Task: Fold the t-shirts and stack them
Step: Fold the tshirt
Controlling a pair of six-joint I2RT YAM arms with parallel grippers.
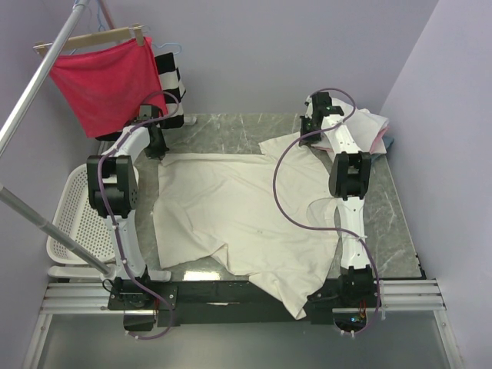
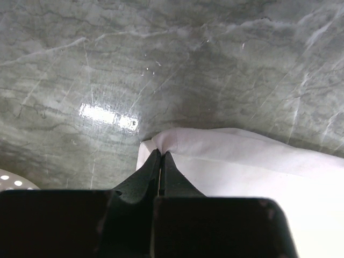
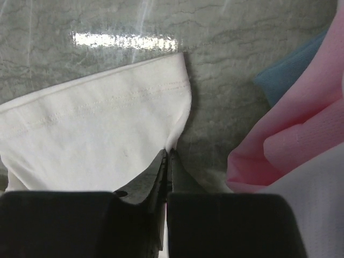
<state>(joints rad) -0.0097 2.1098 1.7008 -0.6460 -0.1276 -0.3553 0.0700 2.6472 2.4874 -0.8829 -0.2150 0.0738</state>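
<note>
**Both pincers pinched on the cream shirt's far edge**

A white perforated basket (image 1: 71, 219) stands at 9 o'clock, off the left edge of the grey marble table (image 1: 231, 129); what it holds cannot be told.

The cream t-shirt (image 1: 231, 219) lies spread across the middle of the table, wrinkled, with its near part hanging over the edge at 6 o'clock between the arm bases.

The left arm rises from its base and reaches out to 11 o'clock. There the left gripper (image 2: 161, 153) points down at the shirt's far-left corner, jaws pressed together on a small raised fold of the cloth.

The right arm stretches to 1 o'clock. The right gripper (image 3: 167, 152) has its jaws closed tight on the side edge of the shirt's hemmed sleeve, which lies flat on the marble.

Just beside it, at 2 o'clock, sits a loose pile with a pink t-shirt (image 3: 293, 137) and, behind that, a blue t-shirt (image 3: 285, 75).

At 10 o'clock a red cloth (image 1: 108, 81) hangs from a wooden hanger (image 1: 92, 37), with a black-and-white garment (image 1: 171, 77) behind it.
</note>
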